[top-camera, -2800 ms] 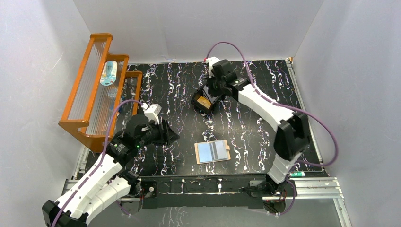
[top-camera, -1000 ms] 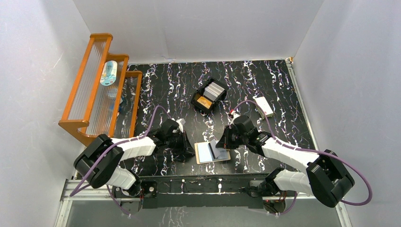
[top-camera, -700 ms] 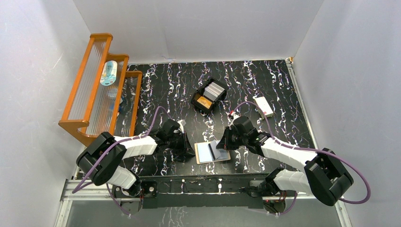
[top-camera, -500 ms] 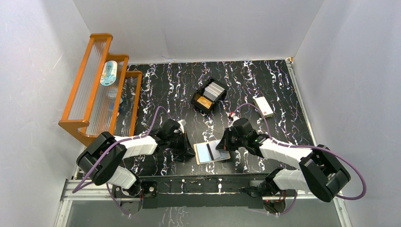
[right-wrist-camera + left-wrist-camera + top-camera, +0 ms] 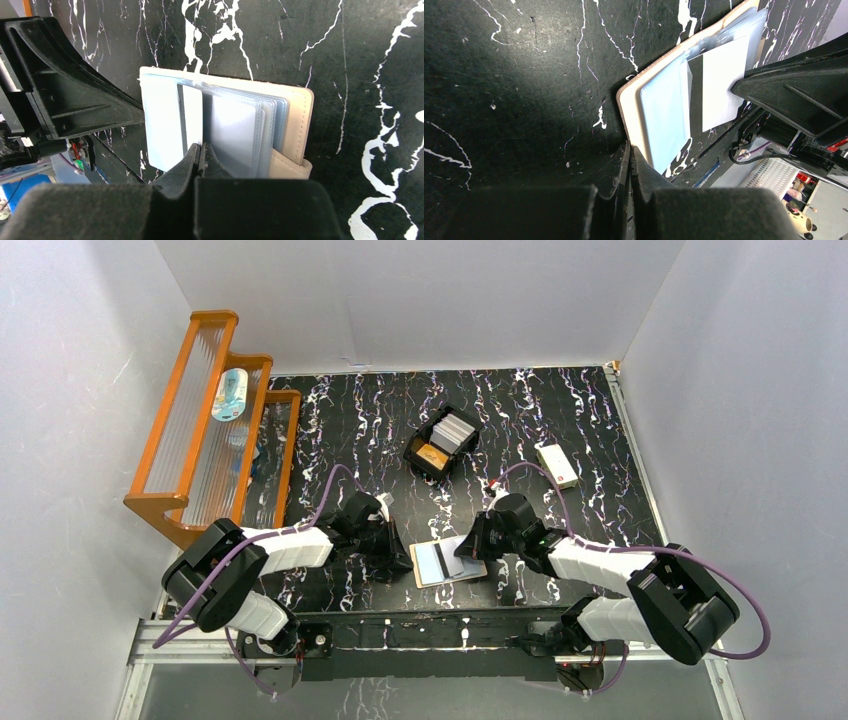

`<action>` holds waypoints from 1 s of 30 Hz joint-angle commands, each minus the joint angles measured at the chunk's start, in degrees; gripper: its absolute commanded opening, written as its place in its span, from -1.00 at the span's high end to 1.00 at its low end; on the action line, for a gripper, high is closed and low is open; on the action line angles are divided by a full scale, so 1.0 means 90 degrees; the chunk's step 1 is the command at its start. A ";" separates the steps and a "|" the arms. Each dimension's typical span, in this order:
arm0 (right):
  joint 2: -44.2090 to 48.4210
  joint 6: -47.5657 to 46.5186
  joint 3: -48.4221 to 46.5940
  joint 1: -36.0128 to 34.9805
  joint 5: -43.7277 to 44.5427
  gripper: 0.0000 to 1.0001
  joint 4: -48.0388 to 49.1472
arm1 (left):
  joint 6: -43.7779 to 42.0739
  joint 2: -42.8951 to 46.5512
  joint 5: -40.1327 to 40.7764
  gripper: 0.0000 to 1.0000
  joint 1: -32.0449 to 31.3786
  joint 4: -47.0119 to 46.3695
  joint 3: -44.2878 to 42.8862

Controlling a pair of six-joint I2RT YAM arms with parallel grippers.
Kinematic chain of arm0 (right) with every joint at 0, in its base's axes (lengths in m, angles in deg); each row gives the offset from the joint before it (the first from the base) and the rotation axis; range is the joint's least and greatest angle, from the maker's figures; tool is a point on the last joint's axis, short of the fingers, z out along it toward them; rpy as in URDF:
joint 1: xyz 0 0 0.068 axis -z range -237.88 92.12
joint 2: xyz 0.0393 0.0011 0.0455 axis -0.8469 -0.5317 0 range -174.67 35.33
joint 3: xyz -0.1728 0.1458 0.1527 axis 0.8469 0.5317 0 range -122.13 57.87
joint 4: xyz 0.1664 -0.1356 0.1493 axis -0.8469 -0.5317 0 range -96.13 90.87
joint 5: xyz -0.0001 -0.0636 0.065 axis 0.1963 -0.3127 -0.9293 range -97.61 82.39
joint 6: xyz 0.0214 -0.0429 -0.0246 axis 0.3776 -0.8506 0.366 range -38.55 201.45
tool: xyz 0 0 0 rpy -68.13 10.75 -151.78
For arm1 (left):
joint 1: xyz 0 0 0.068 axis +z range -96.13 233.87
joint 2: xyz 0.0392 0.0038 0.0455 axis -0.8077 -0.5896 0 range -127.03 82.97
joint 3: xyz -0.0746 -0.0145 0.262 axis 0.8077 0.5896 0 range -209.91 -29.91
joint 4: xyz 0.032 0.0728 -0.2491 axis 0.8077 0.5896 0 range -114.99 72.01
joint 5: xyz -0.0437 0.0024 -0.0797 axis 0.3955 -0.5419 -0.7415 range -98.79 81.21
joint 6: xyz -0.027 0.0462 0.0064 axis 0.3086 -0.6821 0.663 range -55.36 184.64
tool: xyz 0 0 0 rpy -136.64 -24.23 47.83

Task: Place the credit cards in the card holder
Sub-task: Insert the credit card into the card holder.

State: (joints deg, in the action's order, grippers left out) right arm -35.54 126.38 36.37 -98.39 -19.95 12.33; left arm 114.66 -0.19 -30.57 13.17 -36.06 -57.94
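Right gripper (image 5: 202, 150), card (image 5: 193, 114) over card holder (image 5: 300, 120)

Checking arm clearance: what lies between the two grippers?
Top view: the open card holder, the right gripper holding a credit card on it, the left gripper at its opposite edge.

1. No text, brand or number is showing clearly enough to be read in any view.
2. The bottle (image 5: 229, 394) on the wooden rack (image 5: 215, 317) by the tabletop's left edge is carrying a pale blue label, but its print is too small to make out.
3. The white box (image 5: 556, 465) near the tabletop's right edge is bearing a red mark, too small to read.
4. The credit card (image 5: 191, 120) lying on the card holder (image 5: 296, 120) is showing only a plain white face with a dark stripe.
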 commanded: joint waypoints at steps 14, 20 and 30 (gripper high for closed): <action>-0.0467 0.0150 -0.0032 -0.0106 -0.0327 0.84 0.0221 | -0.0087 0.0049 0.0331 1.00 -0.0118 0.0507 -0.0079; -0.0741 0.0106 -0.0259 -0.0353 -0.0255 0.80 0.0018 | -0.0084 0.0101 0.0369 1.00 -0.0125 0.0563 -0.0113; -0.0676 0.0262 -0.0499 -0.0558 -0.0078 0.43 -0.0288 | -0.0099 0.0072 0.0380 1.00 -0.0135 0.0619 -0.0169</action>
State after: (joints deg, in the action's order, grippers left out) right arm -41.55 128.89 33.86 -102.52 -21.87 13.01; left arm 114.74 0.10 -28.85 12.34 -34.16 -58.83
